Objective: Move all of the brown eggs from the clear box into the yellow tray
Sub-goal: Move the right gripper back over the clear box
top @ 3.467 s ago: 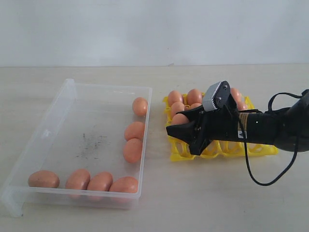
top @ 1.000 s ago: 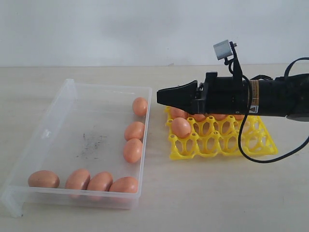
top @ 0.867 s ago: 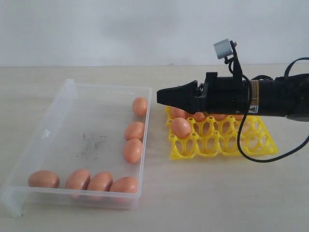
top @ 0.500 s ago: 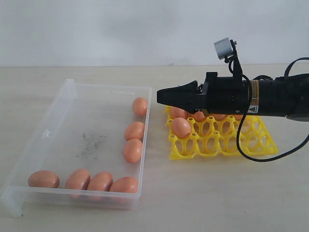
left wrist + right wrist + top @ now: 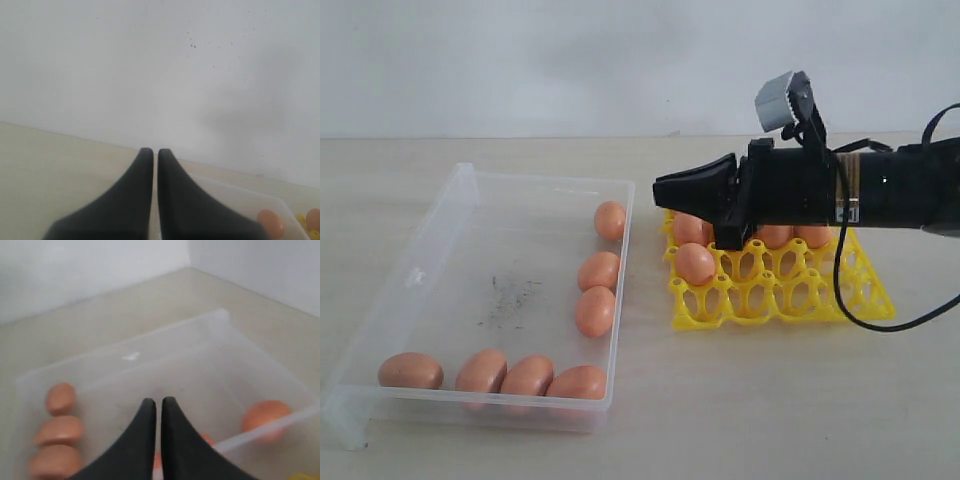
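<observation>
Table front: the pale tabletop (image 5: 740, 410) runs bare in front of both containers.
Clear box: the clear box (image 5: 440, 290) sits on the left half of the table. Its long side runs away from the camera, and you see dark specks mid-floor.
Box, near row: four brown eggs (image 5: 527, 376) lie side by side against the near wall. The right three touch, and the leftmost egg (image 5: 410, 370) lies slightly apart.
Box, right wall: three more eggs line the wall facing the tray. The two nearer ones touch, and the farthest egg (image 5: 610, 220) lies alone near the far corner.
Yellow tray: the yellow tray (image 5: 780, 300) stands just right of the box, with a strip of table between them. Its nearest row of cups is empty.
Tray contents: one tray egg (image 5: 695, 263) sits in the left cup of the second row. More eggs fill the cups behind, but the arm hides part of them, so you cannot count them.
Right gripper: your right gripper (image 5: 657, 187) hangs above the tray's far left corner with its tip pointing toward the box. The black fingers are pressed together with nothing between them, and the right wrist view (image 5: 158, 401) agrees.
Left gripper: your left gripper (image 5: 155, 150) shows only in its own wrist view. Its fingers are closed to a hairline slit and hold nothing.
Background: a plain white wall (image 5: 570, 60).
</observation>
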{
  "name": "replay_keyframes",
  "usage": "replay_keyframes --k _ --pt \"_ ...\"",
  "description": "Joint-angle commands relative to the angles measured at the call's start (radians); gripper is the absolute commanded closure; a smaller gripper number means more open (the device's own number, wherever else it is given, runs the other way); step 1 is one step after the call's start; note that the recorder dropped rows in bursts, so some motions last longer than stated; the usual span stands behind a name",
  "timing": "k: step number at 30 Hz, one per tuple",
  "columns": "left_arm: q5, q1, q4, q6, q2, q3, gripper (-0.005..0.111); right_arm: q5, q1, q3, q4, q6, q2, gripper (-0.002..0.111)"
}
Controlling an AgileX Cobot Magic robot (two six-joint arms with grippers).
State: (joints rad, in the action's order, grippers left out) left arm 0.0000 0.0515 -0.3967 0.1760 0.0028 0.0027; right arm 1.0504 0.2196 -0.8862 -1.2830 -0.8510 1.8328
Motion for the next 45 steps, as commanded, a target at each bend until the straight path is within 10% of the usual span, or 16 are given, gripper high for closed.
replay_keyframes --k 1,8,19,29,45 --pt "0.0 -0.004 -0.005 0.006 -0.003 -0.003 0.103 -0.373 -0.001 -0.003 0.081 0.092 -0.135 0.108" --pt "0.0 -0.004 -0.005 0.006 -0.003 -0.003 0.103 -0.685 0.053 -0.05 0.139 0.045 -0.272 0.108" --pt "0.0 -0.004 -0.005 0.006 -0.003 -0.003 0.103 -1.05 0.502 -0.21 -0.232 -0.248 -0.205 0.108" --pt "0.0 -0.004 -0.005 0.006 -0.003 -0.003 0.103 -0.4 0.519 -0.357 -0.461 -0.871 -0.063 0.108" --pt "0.0 -0.004 -0.005 0.006 -0.003 -0.003 0.103 -1.131 0.519 -0.382 -0.461 -0.64 -0.055 0.108"
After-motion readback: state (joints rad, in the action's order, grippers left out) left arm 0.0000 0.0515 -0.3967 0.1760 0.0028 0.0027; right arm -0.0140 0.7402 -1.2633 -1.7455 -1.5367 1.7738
